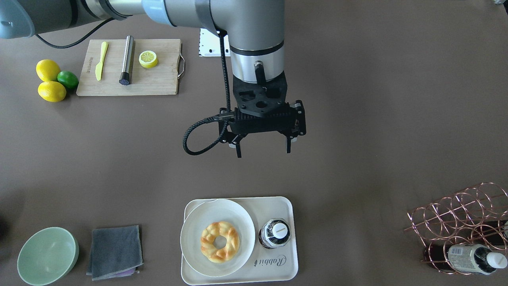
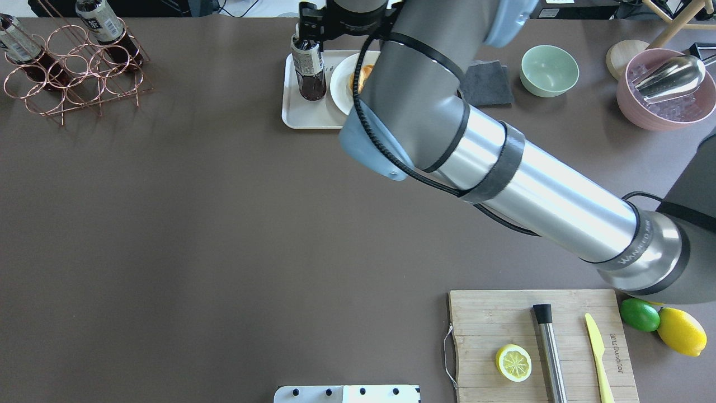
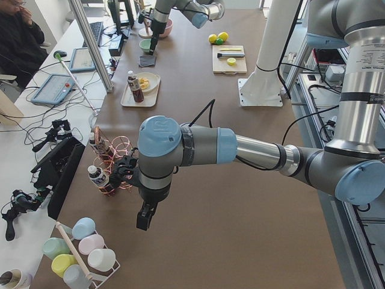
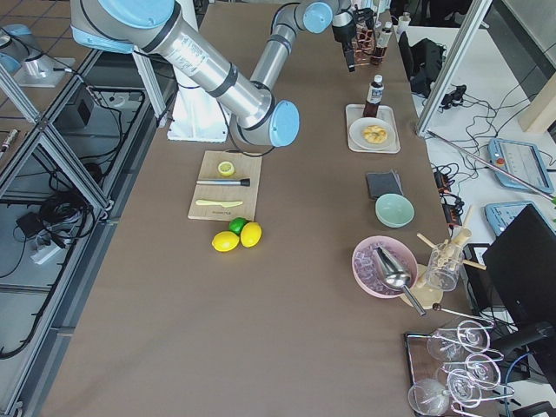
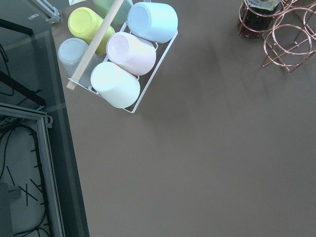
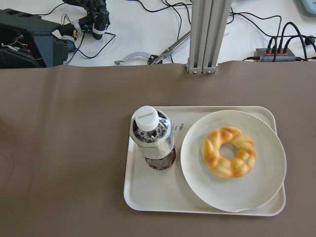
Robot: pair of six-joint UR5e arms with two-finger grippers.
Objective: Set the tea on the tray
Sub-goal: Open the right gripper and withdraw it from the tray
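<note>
My right gripper (image 1: 264,153) hangs empty with fingers spread, short of the tray (image 1: 278,206). The tea (image 1: 274,233) stands upright on it, beside the plate (image 1: 191,238). A low sweep could topple it. The left gripper is empty; I cannot tell whether it is open or closed.

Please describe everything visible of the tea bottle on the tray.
The tea bottle is small, of clear plastic, with dark reddish-brown liquid, a white screw cap and a white label with dark print. It stands upright on the cream tray, close beside the white plate; contact there is unclear. The right gripper is apart from it.
</note>
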